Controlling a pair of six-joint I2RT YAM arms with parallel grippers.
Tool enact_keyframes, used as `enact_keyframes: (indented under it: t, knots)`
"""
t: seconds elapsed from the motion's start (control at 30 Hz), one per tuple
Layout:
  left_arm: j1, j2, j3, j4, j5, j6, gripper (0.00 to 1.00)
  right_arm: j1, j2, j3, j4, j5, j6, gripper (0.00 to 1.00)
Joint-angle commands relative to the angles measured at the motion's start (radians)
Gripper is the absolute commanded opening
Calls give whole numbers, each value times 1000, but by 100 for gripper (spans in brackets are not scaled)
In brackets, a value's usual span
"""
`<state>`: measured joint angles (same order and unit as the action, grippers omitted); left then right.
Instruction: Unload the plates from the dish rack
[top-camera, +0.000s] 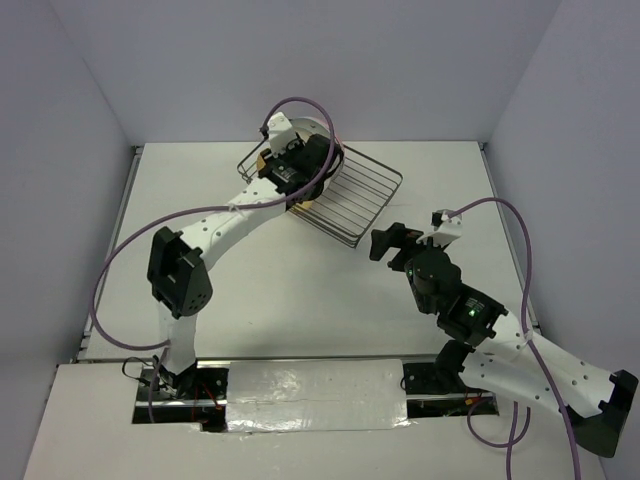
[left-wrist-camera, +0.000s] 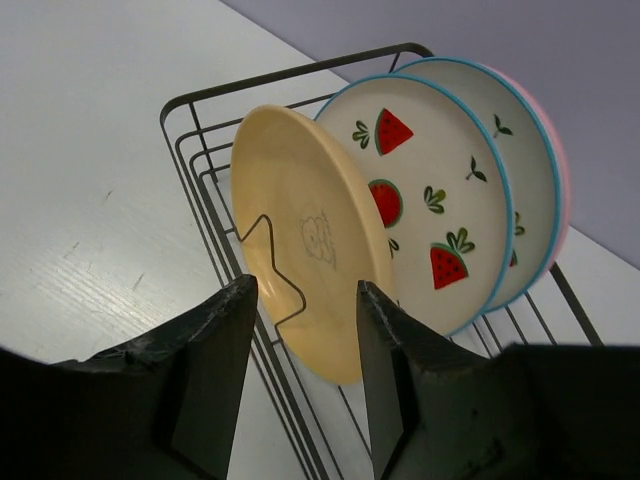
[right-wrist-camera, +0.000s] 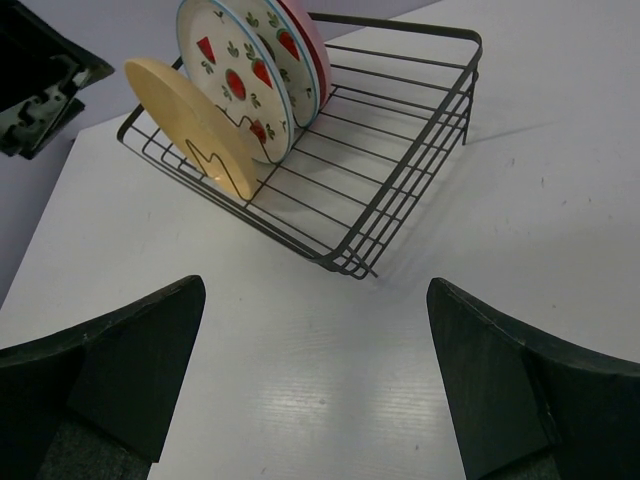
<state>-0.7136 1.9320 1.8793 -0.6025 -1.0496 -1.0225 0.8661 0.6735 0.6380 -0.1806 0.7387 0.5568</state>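
While the left gripper (left-wrist-camera: 305, 295) hangs over the rack's (right-wrist-camera: 400, 25) crowded end, its two blunt black fingers (left-wrist-camera: 215, 370) stand part-way apart. They frame the tan plate (left-wrist-camera: 300, 240) in the wrist view. The right wrist view shows that plate's whole rim free of any finger, so the gripper is holding nothing.

All four plates stand on edge at one end of the rack. The tan plate is matt and plain, with a faint outline stamped at its centre. It leans further over than the rest, and its lower edge sits behind the zigzag wire divider (left-wrist-camera: 270, 270). Close behind it are two glossy white fruit plates (left-wrist-camera: 430, 200) with thin blue rims, printed with red watermelon slices and small green sprigs. They are packed nearly face to face. The pink plate (left-wrist-camera: 560, 190) stands last, showing only as a smooth crescent past their rims.

The rack is a shallow rectangular basket of thin dark wire, with straight parallel rods on the floor and rounded corners. It rests at an angle on the far middle of the white, faintly streaked table (right-wrist-camera: 300, 380).

The right gripper (right-wrist-camera: 315, 300) is spread wide, with nothing between its fingers. It is high over the table near the rack's near corner and apart from it.
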Motion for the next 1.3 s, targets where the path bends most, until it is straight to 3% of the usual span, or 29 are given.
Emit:
enact_keyframes:
  t: [0.0, 0.13, 0.33, 0.53, 0.73, 1.27]
  knots:
    - [25, 53, 89, -11, 45, 28, 57, 1, 4, 38, 20, 15, -23, 99]
    - [26, 61, 47, 163, 66, 145, 57, 1, 24, 40, 33, -19, -35, 99]
    - [40, 58, -8, 269, 108, 177, 59, 1, 73, 77, -2, -19, -29, 99]
    - [55, 70, -35, 290, 115, 156, 57, -1, 87, 89, -14, -21, -29, 99]
    - [68, 54, -117, 408, 149, 202, 57, 1, 83, 81, -5, -29, -35, 99]
    - [94, 62, -164, 540, 235, 226, 44, 2, 67, 81, -7, -44, -41, 99]
